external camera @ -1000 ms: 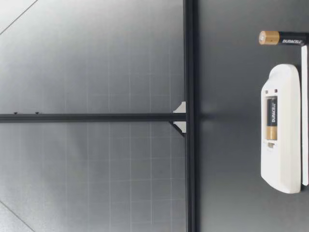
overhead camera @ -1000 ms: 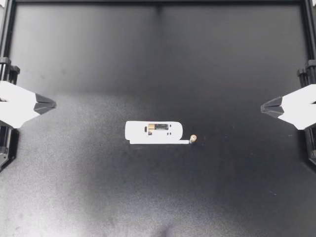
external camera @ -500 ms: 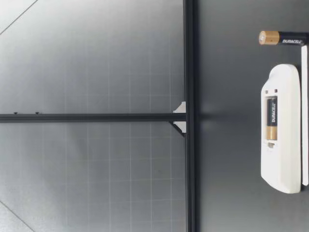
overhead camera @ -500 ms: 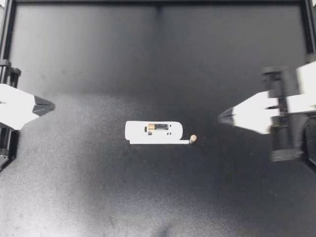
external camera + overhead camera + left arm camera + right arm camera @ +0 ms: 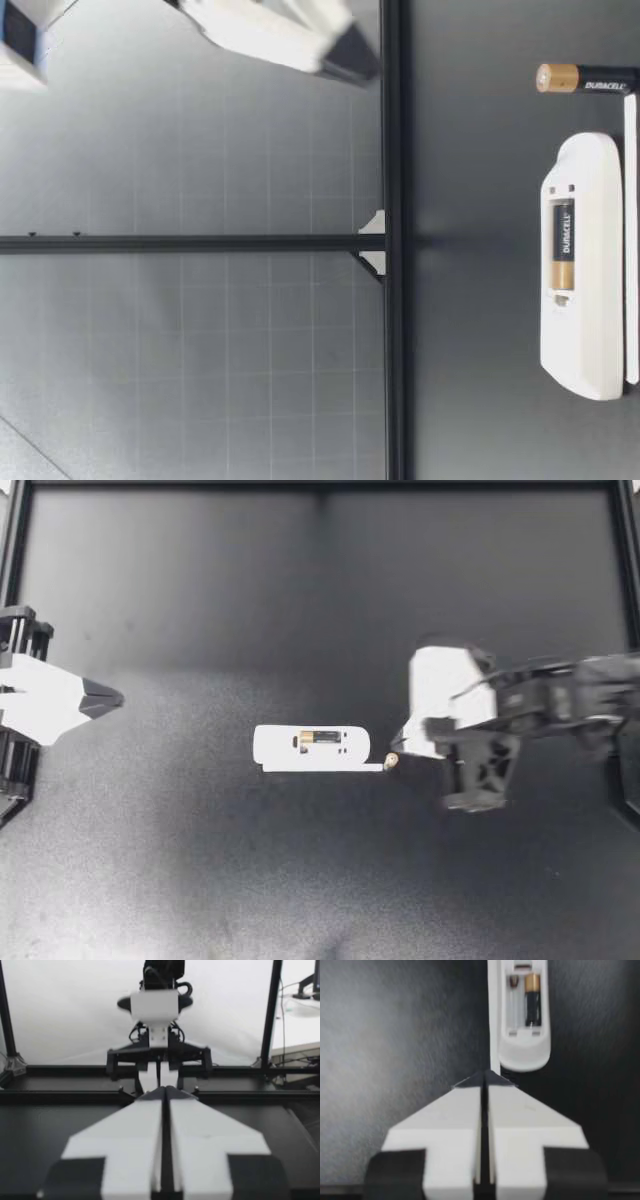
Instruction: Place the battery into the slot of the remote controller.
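Observation:
A white remote (image 5: 290, 745) lies mid-table with its back open; one battery (image 5: 322, 738) sits in the slot. A second battery (image 5: 391, 761) stands upright just off the remote's right end, gold end up (image 5: 585, 79). My right gripper (image 5: 399, 750) is shut, empty, its tip right over that battery. In the right wrist view its shut tips (image 5: 485, 1075) point at the remote (image 5: 522, 1055), where one bay (image 5: 514, 1000) is empty beside the seated battery (image 5: 532, 1000); the loose battery is hidden there. My left gripper (image 5: 119, 695) is shut at the table's left edge.
A thin white strip (image 5: 325, 768) runs along the remote's near side up to the loose battery. A black frame rail (image 5: 320, 485) borders the dark table. In the low view my right gripper (image 5: 350, 55) hangs well above the table.
My right arm has swung in from the right edge to the upright battery, staying shut. My left gripper has shifted slightly inward. Remote and batteries have not moved.

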You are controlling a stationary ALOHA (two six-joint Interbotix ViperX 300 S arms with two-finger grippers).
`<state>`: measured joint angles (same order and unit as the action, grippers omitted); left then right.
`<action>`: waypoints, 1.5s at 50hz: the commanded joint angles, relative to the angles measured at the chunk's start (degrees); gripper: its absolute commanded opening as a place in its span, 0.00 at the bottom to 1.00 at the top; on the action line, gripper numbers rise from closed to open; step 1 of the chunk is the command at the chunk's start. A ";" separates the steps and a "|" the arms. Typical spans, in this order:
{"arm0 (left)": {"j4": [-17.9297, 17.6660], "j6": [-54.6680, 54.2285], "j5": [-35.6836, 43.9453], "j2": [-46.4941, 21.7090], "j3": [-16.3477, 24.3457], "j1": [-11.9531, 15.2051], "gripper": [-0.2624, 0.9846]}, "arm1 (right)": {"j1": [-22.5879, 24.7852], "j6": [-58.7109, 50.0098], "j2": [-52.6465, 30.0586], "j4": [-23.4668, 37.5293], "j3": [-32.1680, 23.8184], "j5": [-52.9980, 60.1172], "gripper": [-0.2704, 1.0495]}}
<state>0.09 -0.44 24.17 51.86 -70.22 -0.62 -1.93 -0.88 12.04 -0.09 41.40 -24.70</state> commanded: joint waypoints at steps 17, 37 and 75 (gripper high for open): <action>0.00 -0.18 0.53 -0.44 0.09 -0.18 0.10 | -0.35 0.09 -7.82 1.41 -4.39 -2.81 0.56; 0.00 -0.26 0.53 -0.62 -0.35 -0.18 0.10 | -0.35 0.09 -12.57 1.58 -4.39 -2.02 0.56; -0.09 -0.35 0.53 -0.97 -0.44 -0.18 0.10 | -1.14 0.00 -15.29 1.23 -4.92 -2.46 0.36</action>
<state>0.09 -0.70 24.26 51.24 -71.28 -0.62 -2.81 -0.88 -3.96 1.32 37.71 -26.81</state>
